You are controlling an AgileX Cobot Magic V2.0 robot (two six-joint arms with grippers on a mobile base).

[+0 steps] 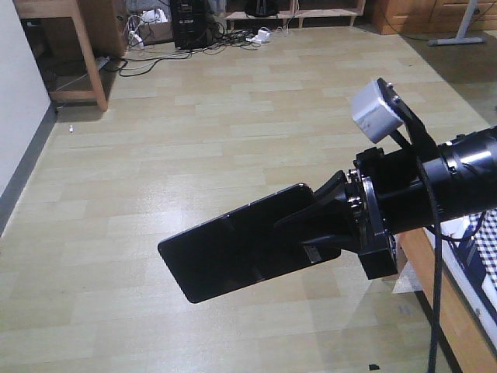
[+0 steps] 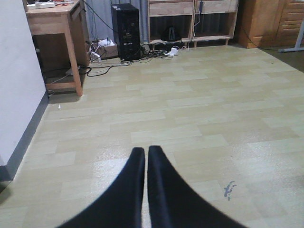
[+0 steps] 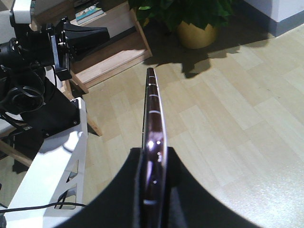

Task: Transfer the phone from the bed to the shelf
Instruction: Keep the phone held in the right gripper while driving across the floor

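The front view is showing one phone (image 1: 225,256) broadside, a glossy black slab hanging over the floor (image 1: 194,140) beside the bed (image 1: 485,256). The right wrist view is showing only its pinkish rim. The right gripper (image 1: 295,225) is clamping one end. The left gripper (image 2: 146,166) is sitting closed and empty.

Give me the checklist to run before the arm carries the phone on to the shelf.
1. The phone clamped in the right hand: ok.
2. Phone clear of the bed: ok, it hangs over the floor.
3. Grip centred: not ok, it is held by one end.
4. The left hand shut and empty: ok.
5. Landing spot on the shelf free: cannot tell, only part shows.
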